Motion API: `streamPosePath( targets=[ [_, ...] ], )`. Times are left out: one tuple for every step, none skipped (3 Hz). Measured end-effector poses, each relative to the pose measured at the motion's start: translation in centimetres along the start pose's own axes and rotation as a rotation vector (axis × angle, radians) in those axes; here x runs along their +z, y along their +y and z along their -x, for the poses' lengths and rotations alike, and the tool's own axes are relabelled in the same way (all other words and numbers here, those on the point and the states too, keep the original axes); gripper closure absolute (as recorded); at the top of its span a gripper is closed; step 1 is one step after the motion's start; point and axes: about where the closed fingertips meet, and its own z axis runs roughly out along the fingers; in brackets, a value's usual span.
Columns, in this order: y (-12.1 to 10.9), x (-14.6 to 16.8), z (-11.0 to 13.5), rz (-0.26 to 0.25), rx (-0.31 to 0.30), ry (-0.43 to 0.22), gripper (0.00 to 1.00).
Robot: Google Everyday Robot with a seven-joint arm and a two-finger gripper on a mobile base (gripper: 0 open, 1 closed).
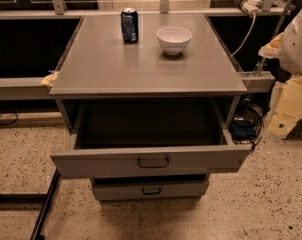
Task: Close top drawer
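The top drawer [151, 161] stands pulled out; can [129, 25] and bowl [174, 39] sit on the cabinet [141, 71]; gripper [290, 106] hangs at right edge, apart from the drawer; it is open.

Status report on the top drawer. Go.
Gripper at far right edge, away from the top drawer. Drawer pulled out, handle untouched. Blue can and white bowl up on the cabinet top, out of its path.
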Motion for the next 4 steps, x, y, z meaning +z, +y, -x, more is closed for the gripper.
streamPosePath(
  targets=[
    [0.0,0.0,0.0,0.000,0.000,0.000,0.00],
    [0.0,0.0,0.0,0.000,0.000,0.000,0.18],
    [0.9,2.1,-0.3,0.000,0.011,-0.035,0.41],
    [3.9,9.9,-1.4,0.083,0.043,-0.152,0.64]
  ],
)
